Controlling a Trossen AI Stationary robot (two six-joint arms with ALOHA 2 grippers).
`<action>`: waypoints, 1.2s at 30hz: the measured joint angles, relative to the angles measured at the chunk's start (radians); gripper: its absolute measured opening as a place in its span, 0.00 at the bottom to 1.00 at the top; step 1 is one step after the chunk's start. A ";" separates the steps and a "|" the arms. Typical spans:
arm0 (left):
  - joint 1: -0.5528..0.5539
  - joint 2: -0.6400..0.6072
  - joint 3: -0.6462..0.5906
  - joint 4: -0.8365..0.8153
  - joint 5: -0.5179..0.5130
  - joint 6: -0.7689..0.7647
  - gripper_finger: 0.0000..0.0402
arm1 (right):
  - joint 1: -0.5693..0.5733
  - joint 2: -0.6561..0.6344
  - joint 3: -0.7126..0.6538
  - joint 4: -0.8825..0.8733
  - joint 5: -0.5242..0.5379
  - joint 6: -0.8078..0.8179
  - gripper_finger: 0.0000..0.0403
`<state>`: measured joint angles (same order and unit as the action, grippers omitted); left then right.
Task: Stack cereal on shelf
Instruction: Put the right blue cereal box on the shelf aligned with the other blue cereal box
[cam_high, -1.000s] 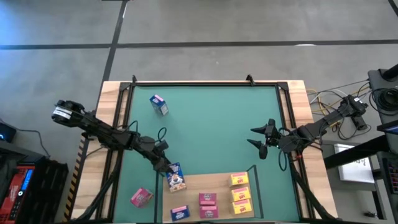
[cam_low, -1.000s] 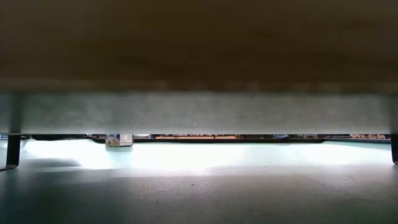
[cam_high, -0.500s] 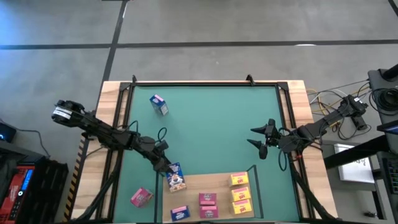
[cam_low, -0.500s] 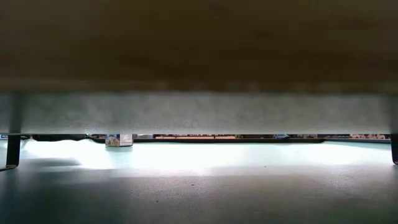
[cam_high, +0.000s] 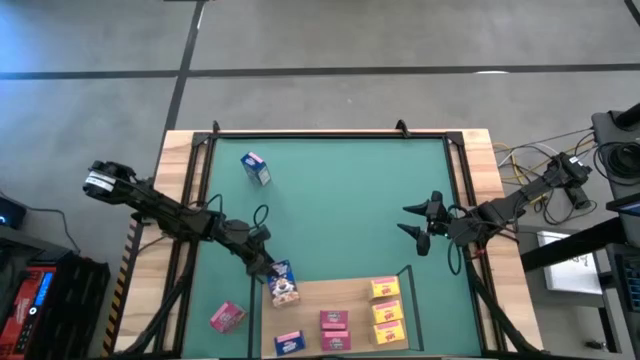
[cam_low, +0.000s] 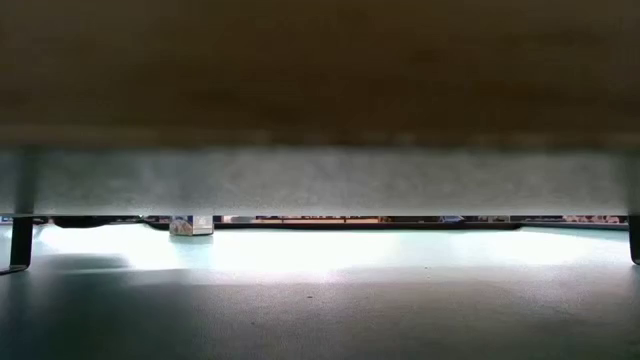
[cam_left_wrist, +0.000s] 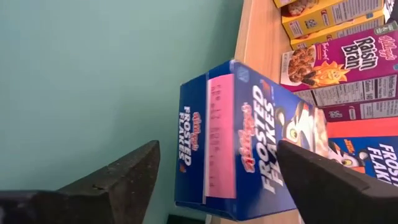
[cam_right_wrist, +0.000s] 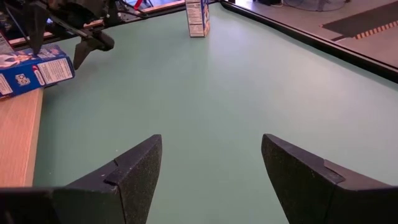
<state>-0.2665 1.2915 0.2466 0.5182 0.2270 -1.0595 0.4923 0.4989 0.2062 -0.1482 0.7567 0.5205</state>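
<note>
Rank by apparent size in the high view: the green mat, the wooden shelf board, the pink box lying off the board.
1. Green mat, largest by far.
2. Shelf board, partly cut off by the picture's bottom edge.
3. Pink box, smallest, on the mat left of the board.

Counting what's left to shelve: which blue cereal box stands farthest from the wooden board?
The blue box near the mat's far left corner, alone. The other two sit at the shelf: one at its left edge by the left tool, one on its near end.
</note>
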 joint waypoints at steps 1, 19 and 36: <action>0.000 0.000 0.000 -0.001 -0.002 0.000 0.74 | 0.000 0.000 0.000 0.000 0.000 0.000 0.66; 0.000 0.000 0.000 0.004 -0.002 0.014 0.67 | 0.000 0.000 0.000 0.000 0.000 0.000 0.66; 0.007 -0.009 0.001 0.016 -0.014 0.093 0.52 | 0.000 0.000 0.000 0.000 0.000 0.000 0.66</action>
<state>-0.2595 1.2821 0.2474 0.5341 0.2128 -0.9662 0.4919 0.4988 0.2062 -0.1486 0.7563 0.5202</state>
